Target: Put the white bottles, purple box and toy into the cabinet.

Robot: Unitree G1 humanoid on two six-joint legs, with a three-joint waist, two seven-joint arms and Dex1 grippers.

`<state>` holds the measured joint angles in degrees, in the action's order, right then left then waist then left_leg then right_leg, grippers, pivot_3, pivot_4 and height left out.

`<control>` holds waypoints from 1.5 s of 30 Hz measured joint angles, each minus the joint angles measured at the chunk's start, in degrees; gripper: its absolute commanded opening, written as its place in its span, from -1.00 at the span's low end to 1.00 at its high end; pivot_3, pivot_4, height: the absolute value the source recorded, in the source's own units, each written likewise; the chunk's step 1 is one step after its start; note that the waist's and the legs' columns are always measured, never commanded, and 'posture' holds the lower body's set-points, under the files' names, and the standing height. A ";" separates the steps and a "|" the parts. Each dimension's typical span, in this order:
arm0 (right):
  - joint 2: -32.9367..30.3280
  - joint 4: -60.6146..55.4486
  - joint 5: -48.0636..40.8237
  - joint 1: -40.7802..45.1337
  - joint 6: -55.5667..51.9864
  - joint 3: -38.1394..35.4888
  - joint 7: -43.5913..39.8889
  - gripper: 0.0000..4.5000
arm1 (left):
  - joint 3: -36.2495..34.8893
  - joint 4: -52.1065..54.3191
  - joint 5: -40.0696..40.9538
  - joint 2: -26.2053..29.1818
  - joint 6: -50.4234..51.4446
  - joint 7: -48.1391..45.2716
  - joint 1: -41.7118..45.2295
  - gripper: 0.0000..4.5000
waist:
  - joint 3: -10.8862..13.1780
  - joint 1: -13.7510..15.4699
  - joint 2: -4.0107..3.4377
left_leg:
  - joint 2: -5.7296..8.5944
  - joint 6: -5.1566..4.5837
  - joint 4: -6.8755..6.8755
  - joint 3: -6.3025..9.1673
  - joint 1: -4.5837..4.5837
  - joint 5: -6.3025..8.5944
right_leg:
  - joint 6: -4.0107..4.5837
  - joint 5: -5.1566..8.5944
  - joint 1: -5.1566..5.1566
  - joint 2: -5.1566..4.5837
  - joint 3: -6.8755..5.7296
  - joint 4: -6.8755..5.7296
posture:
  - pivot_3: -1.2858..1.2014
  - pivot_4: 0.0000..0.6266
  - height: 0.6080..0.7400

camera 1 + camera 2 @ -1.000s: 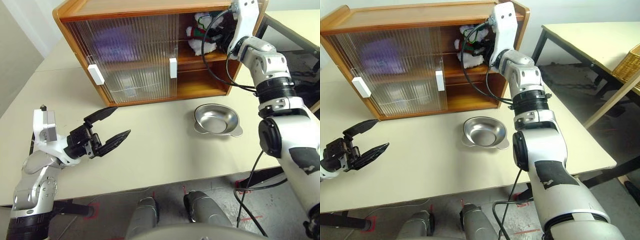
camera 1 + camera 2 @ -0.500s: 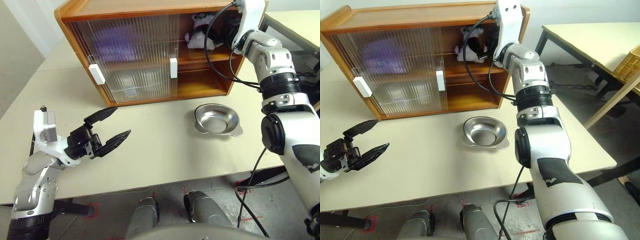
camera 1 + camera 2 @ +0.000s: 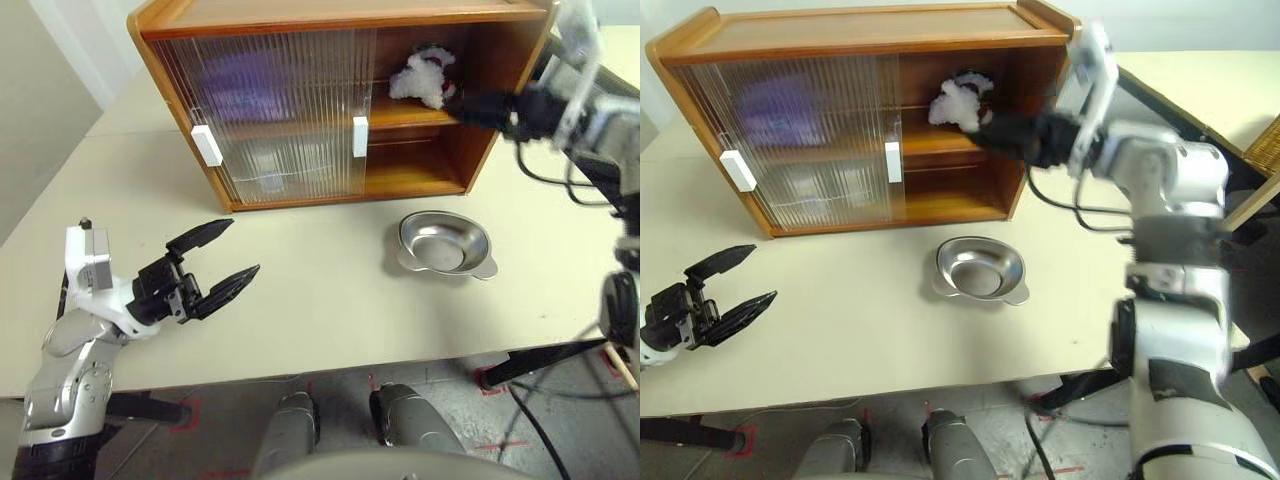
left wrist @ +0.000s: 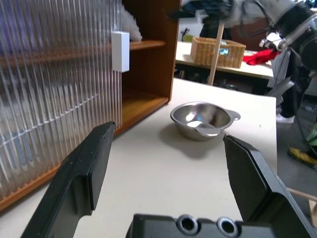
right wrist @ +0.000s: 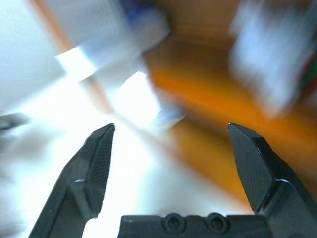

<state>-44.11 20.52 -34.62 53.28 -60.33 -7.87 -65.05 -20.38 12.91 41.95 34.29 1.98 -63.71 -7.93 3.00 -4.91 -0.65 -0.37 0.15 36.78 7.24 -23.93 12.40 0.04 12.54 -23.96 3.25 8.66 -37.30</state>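
Cream-coloured tabletop (image 3: 320, 290) carries everything in sight, with grey floor along its near edge. Nearest, the left gripper (image 3: 222, 262) hovers low over the table's near left part, its 2 black fingers spread wide with nothing between them. Past it, toward the right, a shiny steel bowl (image 3: 443, 244) sits alone on the table, just in front of the cabinet.

Behind the bowl stands the large honey-brown wooden cabinet (image 3: 330, 20) with 2 shelves; its ribbed translucent sliding doors (image 3: 270, 115) with white rectangular handles cover the left part, and the right part is open. A lilac blur behind the ribbed door on the upper shelf is the purple box (image 3: 240, 75); pale shapes on the lower shelf behind the doors cannot be identified. The fluffy white plush toy (image 3: 424, 78) lies on the upper shelf in the open part.

The right gripper (image 3: 992, 131) is level with that shelf, fingers parted and empty, close beside the toy, apart from it.

Beyond, a wicker basket (image 4: 217, 51) rests on another table.
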 measured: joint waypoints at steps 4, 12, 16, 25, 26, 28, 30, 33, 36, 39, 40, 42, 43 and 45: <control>-5.71 0.00 -3.84 -4.16 -8.75 -2.46 -1.96 0.99 | 0.20 -0.04 0.02 -0.05 -0.01 -0.44 0.32 1.00 | 0.04 -0.02 0.07 | 0.02 0.00 0.08 -0.01 0.24 0.00 | -0.62 0.28 0.29 -0.02 0.07 0.01 | -0.07 -0.71 1.00; -10.51 1.06 -3.57 -15.55 -20.90 -2.58 3.17 0.99 | 0.22 -0.17 0.07 -0.05 -0.03 -1.23 0.31 1.00 | 0.31 -0.32 -0.25 | 0.02 0.20 -0.02 0.07 0.63 0.17 | -0.68 0.34 0.64 -0.02 0.14 0.02 | -0.07 -0.67 1.00; -11.31 4.87 -3.77 -22.47 -22.70 -3.69 3.03 0.99 | 0.33 -0.16 0.08 -0.60 -0.02 -1.39 0.03 1.00 | 0.37 -0.20 -0.17 | 0.00 0.49 -0.05 0.15 0.50 0.34 | -0.68 0.47 0.58 -0.02 0.11 0.05 | -0.07 -0.66 1.00; -10.29 5.36 -4.69 -28.75 -24.73 -4.41 3.50 0.99 | 0.33 -0.16 0.06 -0.67 -0.03 -1.40 0.18 1.00 | 0.47 0.08 -0.37 | -0.01 0.14 -0.06 0.09 0.12 0.51 | -0.77 0.94 0.25 -0.01 0.11 0.06 | -0.07 -0.68 1.00; -9.78 5.31 -4.90 -29.25 -24.85 -4.44 3.75 0.99 | 0.33 -0.16 0.06 -0.67 -0.03 -1.40 0.20 1.00 | 0.47 0.13 -0.37 | 0.00 0.10 -0.06 0.09 0.10 0.53 | -0.80 0.99 0.25 -0.02 0.12 0.06 | -0.07 -0.68 1.00; -8.43 4.70 -5.61 -29.45 -25.88 -4.61 4.27 0.99 | 0.34 -0.19 0.05 -0.67 -0.03 -1.40 0.33 1.00 | 0.47 0.12 -0.36 | 0.00 0.06 -0.06 0.07 0.10 0.57 | -0.81 1.01 0.25 -0.01 0.13 0.07 | -0.07 -0.68 1.00; -7.49 3.82 -6.38 -29.44 -27.20 -4.95 4.77 0.99 | 0.34 -0.19 0.05 -0.67 -0.03 -1.43 0.55 1.00 | 0.47 0.14 -0.36 | 0.01 0.06 -0.06 0.07 0.09 0.57 | -0.82 1.02 0.26 -0.01 0.13 0.07 | -0.07 -0.68 1.00; -6.40 2.45 -7.36 -29.43 -27.97 -5.50 5.84 0.99 | 0.34 -0.37 0.05 -0.65 -0.02 -1.52 0.58 1.00 | 0.49 0.18 -0.33 | 0.01 0.06 -0.04 0.08 0.12 0.57 | -0.83 1.01 0.29 -0.01 0.12 0.06 | -0.07 -0.68 1.00; -4.68 2.04 -7.68 -29.43 -28.22 -6.13 7.05 0.99 | 0.34 -0.49 0.05 -0.60 0.02 -1.52 0.80 1.00 | 0.52 0.18 -0.29 | 0.01 0.06 -0.03 0.10 0.14 0.57 | -0.82 1.00 0.31 -0.02 0.13 0.06 | -0.07 -0.68 1.00; -1.50 2.15 -8.11 -28.97 -28.99 -8.06 9.10 0.57 | 0.32 -0.49 0.05 -0.55 0.02 -1.50 0.88 1.00 | 0.52 0.10 -0.29 | 0.01 0.06 -0.02 0.10 0.17 0.57 | -0.79 0.98 0.32 -0.02 0.13 0.05 | -0.06 -0.69 1.00; -0.86 2.16 -8.25 -28.87 -29.34 -8.56 9.55 0.42 | 0.32 -0.49 0.05 -0.55 0.02 -1.50 0.88 1.00 | 0.52 0.11 -0.30 | 0.01 0.06 -0.02 0.10 0.17 0.57 | -0.79 0.98 0.32 -0.02 0.13 0.05 | -0.06 -0.69 1.00; -0.07 2.14 -8.74 -28.60 -29.89 -9.40 10.33 0.08 | 0.29 -0.49 0.05 -0.49 0.02 -1.48 0.87 1.00 | 0.51 0.15 -0.30 | 0.01 0.06 -0.03 0.10 0.16 0.57 | -0.79 0.98 0.32 -0.02 0.12 0.06 | -0.06 -0.70 1.00; -0.01 2.07 -9.10 -28.50 -29.93 -9.62 10.60 -0.05 | 0.29 -0.49 0.05 -0.47 0.02 -1.48 0.87 1.00 | 0.51 0.17 -0.30 | 0.01 0.06 -0.03 0.11 0.15 0.57 | -0.79 0.98 0.32 -0.02 0.13 0.06 | -0.06 -0.70 1.00; 0.00 2.03 -9.61 -28.45 -29.93 -10.06 11.16 -0.42 | 0.26 -0.50 0.05 -0.42 0.03 -1.46 0.87 1.00 | 0.51 0.20 -0.30 | 0.01 0.06 -0.03 0.11 0.14 0.57 | -0.79 0.99 0.32 -0.02 0.12 0.06 | -0.06 -0.70 1.00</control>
<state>-44.11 22.55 -44.23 24.83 -90.27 -17.93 -53.89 -20.12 12.41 42.00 33.87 2.01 -65.17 -7.06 3.51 -4.72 -0.95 -0.36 0.21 36.75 7.35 -23.78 12.98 -0.75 13.52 -23.64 3.23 8.78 -37.23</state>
